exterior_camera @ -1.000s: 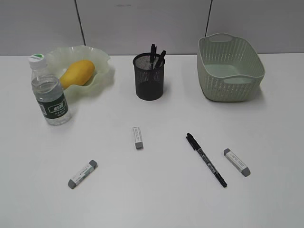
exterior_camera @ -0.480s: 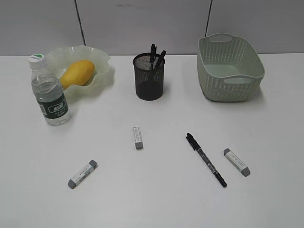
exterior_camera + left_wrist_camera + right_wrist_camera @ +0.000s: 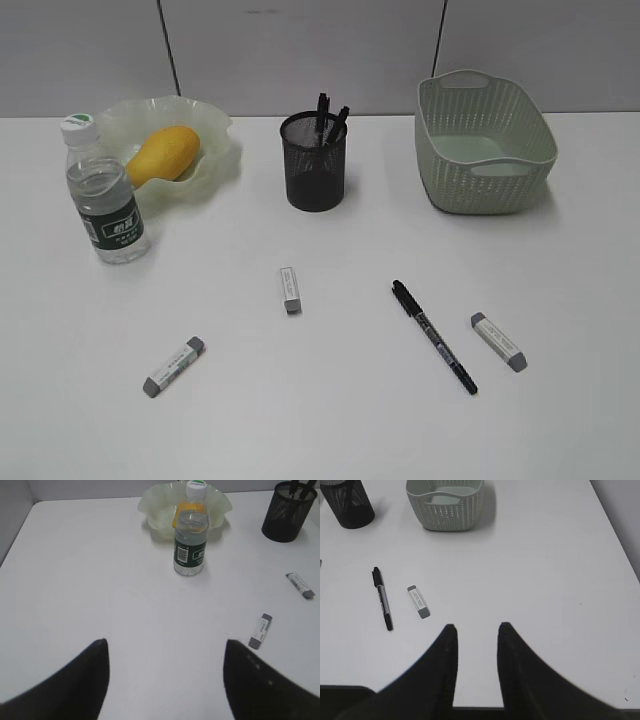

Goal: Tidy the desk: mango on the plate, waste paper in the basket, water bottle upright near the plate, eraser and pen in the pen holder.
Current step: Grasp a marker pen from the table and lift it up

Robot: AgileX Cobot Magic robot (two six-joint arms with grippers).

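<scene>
My left claw [image 3: 165,642] hangs over bare desk [image 3: 90,570] with its jaws spread wide and nothing between them. Straight ahead of it the bottle [image 3: 190,532] stands upright on its base, white cap on top. Just behind the bottle is the plate [image 3: 155,505], and the mango [image 3: 192,505] lies in it, mostly hidden by the bottle from this wrist. Ahead and to the right of this claw sits the pen holder [image 3: 287,510] with pens standing in it. Close on the right lies an eraser [image 3: 261,630], and a second eraser [image 3: 300,585] lies farther out the same way.

My right claw [image 3: 476,627] hangs over the desk too, its jaws a narrow gap apart, empty. Ahead and to its left lie a third eraser [image 3: 418,601] and, just left of it, a black pen [image 3: 382,605], both flat on the desk and apart from each other. Farther ahead stands the basket [image 3: 445,500], and left of that the pen holder again. From the front view neither claw shows.
</scene>
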